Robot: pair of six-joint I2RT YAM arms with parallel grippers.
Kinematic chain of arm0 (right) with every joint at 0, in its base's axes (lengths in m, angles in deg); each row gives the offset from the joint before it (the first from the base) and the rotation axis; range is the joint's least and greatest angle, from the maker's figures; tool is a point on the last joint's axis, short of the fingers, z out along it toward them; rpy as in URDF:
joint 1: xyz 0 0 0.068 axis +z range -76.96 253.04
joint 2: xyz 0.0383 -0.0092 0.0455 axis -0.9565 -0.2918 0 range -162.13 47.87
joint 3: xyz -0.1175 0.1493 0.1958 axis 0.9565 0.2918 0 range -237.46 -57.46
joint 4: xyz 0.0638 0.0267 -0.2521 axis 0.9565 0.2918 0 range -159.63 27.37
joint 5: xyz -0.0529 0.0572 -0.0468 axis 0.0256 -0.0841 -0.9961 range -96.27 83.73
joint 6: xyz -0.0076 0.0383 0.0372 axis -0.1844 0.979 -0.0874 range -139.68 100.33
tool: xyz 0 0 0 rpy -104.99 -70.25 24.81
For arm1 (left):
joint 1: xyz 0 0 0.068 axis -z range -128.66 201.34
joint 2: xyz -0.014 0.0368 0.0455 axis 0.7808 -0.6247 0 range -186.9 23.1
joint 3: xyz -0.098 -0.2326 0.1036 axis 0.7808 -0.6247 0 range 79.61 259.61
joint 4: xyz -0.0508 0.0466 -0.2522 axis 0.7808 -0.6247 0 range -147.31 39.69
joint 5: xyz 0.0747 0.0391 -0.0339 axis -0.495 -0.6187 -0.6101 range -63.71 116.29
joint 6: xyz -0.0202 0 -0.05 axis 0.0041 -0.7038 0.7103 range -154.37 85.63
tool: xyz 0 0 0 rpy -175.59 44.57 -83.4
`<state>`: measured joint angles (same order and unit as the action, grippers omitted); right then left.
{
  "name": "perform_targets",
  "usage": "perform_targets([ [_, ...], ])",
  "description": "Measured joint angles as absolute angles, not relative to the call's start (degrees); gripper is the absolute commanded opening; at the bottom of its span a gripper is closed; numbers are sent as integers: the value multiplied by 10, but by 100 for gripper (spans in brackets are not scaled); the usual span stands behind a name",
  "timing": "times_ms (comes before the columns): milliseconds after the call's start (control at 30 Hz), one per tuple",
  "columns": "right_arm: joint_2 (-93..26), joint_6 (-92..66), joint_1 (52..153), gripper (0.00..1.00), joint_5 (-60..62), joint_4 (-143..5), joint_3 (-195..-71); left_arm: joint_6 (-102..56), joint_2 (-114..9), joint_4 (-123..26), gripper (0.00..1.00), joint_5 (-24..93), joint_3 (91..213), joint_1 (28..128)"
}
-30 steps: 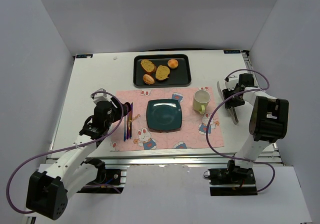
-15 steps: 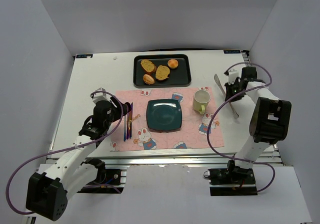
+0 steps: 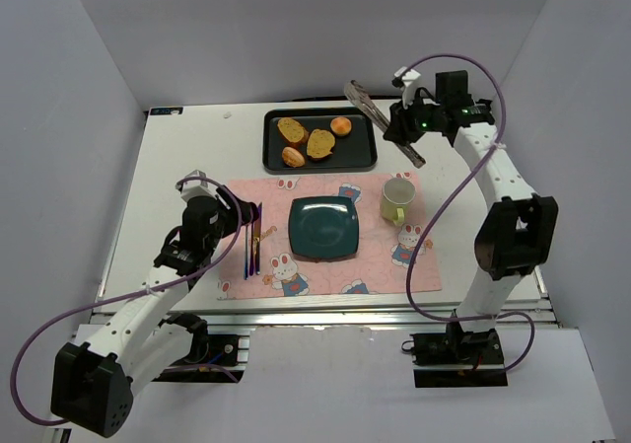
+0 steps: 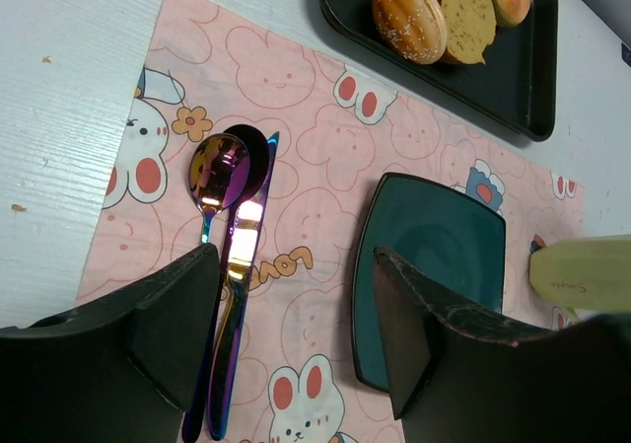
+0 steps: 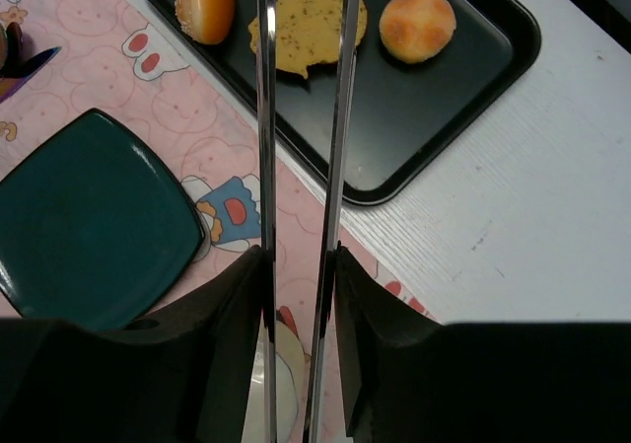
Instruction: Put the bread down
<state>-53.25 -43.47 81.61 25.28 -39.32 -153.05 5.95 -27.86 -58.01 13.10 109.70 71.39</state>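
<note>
— What has the right gripper (image 5: 299,256) got?

— The tongs (image 5: 264,117). Its fingers are clamped on the outside of the two metal arms, which run nearly parallel with a narrow gap between them. Their tips pass out of the top of the wrist view, so I cannot tell what they are doing there.

— Where do the tongs sit?

— From above, they are held up in the air, slanting over the right end of the tray (image 3: 370,142), tips toward the far side.

— And the bread (image 3: 320,143)?

— All on the tray, at the far side of the table (image 3: 197,147). There are two flat slices, an oval bun at the near left and a small round bun to the right. In the wrist view the tongs' arms cross in front of one flat slice.

— The plate (image 3: 323,228)?

— Dark green and square, in the middle of the pink mat (image 3: 325,277), just on the near side of the tray. A mug (image 3: 396,198) stands on the mat to its right.

— The left gripper (image 4: 294,265)?

— Jaws spread wide, gripping nothing. It hovers low over the mat's left part, with the cutlery (image 4: 237,226) lying beneath it, left of the plate.
</note>
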Motion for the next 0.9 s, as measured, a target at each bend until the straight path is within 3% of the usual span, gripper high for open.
perform_targets([
  [533, -629, -406, 860, 46, 235, -351, -1601, 69, -281, -580, 73, 131, 1105, 714],
  [900, -674, -144, 861, 46, 219, -404, -1599, 71, -288, -585, 73, 131, 1114, 714],
])
